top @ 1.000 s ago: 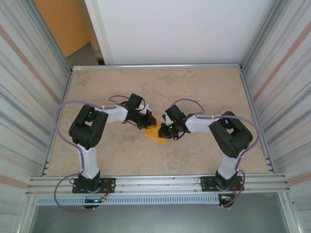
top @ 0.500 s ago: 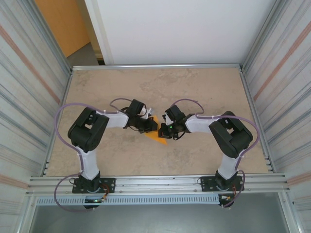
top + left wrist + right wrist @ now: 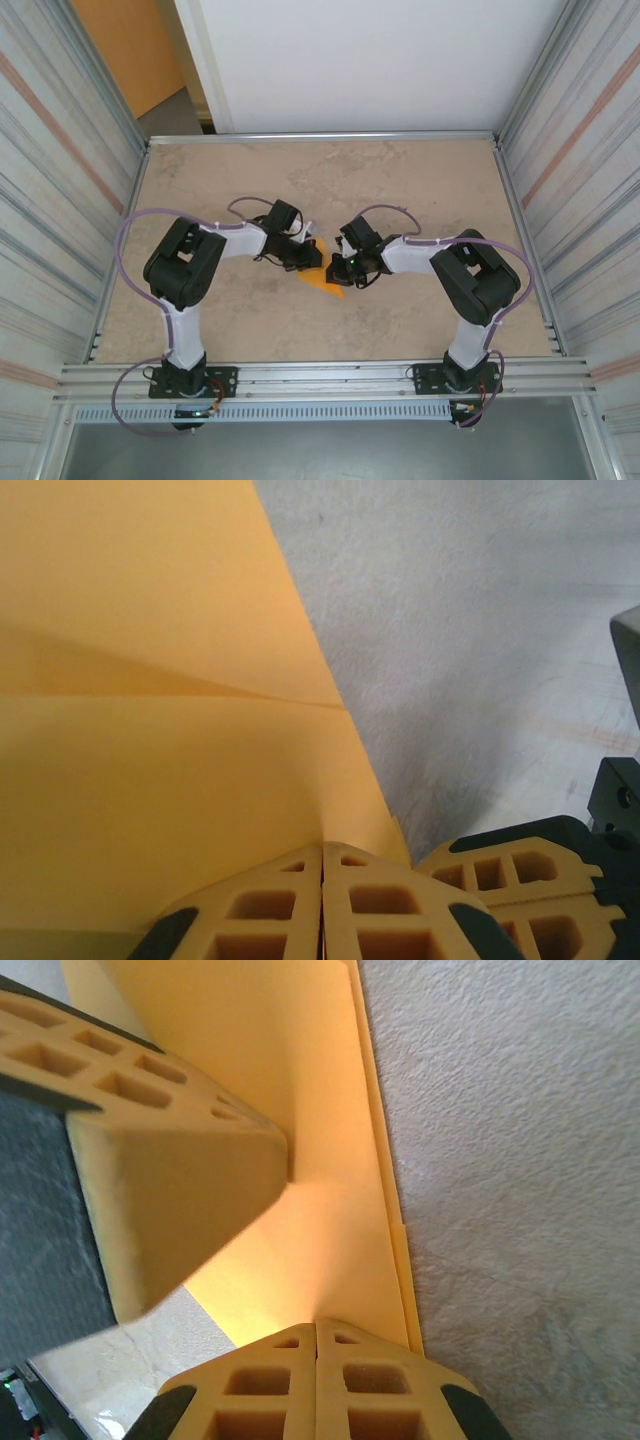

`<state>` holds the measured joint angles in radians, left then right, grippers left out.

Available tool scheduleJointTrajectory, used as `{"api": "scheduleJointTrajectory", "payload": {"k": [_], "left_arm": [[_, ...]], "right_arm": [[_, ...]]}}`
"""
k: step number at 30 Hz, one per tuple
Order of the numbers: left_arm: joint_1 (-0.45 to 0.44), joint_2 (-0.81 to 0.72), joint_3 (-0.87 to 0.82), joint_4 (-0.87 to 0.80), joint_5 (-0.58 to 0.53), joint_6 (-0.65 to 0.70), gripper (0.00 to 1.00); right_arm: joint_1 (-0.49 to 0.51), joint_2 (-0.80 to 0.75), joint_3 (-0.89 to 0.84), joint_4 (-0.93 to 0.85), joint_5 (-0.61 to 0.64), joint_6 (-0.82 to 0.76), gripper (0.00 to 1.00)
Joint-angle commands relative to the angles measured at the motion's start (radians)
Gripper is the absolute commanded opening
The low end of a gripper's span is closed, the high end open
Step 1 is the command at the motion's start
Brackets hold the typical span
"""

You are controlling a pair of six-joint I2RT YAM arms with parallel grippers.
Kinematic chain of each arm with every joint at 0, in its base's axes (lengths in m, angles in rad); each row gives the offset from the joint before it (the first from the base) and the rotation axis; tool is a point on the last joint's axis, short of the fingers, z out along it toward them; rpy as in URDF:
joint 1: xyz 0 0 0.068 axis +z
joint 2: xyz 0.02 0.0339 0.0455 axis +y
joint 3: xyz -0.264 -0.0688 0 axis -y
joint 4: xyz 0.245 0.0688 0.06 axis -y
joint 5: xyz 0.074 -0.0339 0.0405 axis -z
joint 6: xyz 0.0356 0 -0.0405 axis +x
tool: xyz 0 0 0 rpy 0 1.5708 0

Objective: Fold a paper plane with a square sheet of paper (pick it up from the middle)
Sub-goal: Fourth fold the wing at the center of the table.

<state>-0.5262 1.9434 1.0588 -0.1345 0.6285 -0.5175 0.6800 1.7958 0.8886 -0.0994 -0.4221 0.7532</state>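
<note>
From above, both arms reach in over the middle of the table [image 3: 420, 180]; the left gripper [image 3: 313, 259] and the right gripper [image 3: 336, 268] meet almost tip to tip; the orange paper [image 3: 326, 282] lies flat just beneath them, a folded pointed shape sticking out past the tips towards the arm bases; both pairs of jaws look closed from up here;

on the left wrist, the left gripper [image 3: 321, 905] has its two yellow fingers pressed flush together, no gap between them; the orange paper [image 3: 150, 740] spreads ahead and to the left of the tips, a crease running across it, and its slanted edge comes right down to the seam of the jaws; whether a layer is nipped in there I cannot tell; the right gripper's fingers [image 3: 510, 852] sit just beside, to the right, tips at the paper's edge;

on the right wrist, the right gripper [image 3: 316, 1385] is clenched just as tight, tips at the near edge of the orange paper [image 3: 330, 1140]; whether it pinches the paper I cannot tell; the left gripper's fingers [image 3: 180, 1160] come in from the left ahead of the tips, their end against the paper; bare table [image 3: 520, 1180] lies to the right
</note>
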Motion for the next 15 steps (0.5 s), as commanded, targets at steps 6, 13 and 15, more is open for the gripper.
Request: {"api": "scheduleJointTrajectory", "payload": {"k": [6, 13, 15], "left_arm": [[0.142, 0.057, 0.036, -0.066, -0.143, 0.053, 0.1], [0.241, 0.077, 0.079, -0.067, -0.14, 0.062, 0.1], [0.251, 0.075, 0.095, -0.079, -0.147, 0.072, 0.1]], "right_arm": [[0.0, 0.092, -0.109, -0.204, 0.105, 0.048, 0.05], [0.001, 0.085, -0.111, -0.184, 0.094, 0.063, 0.05], [0.001, 0.082, -0.105, -0.176, 0.085, 0.066, 0.06]]}}
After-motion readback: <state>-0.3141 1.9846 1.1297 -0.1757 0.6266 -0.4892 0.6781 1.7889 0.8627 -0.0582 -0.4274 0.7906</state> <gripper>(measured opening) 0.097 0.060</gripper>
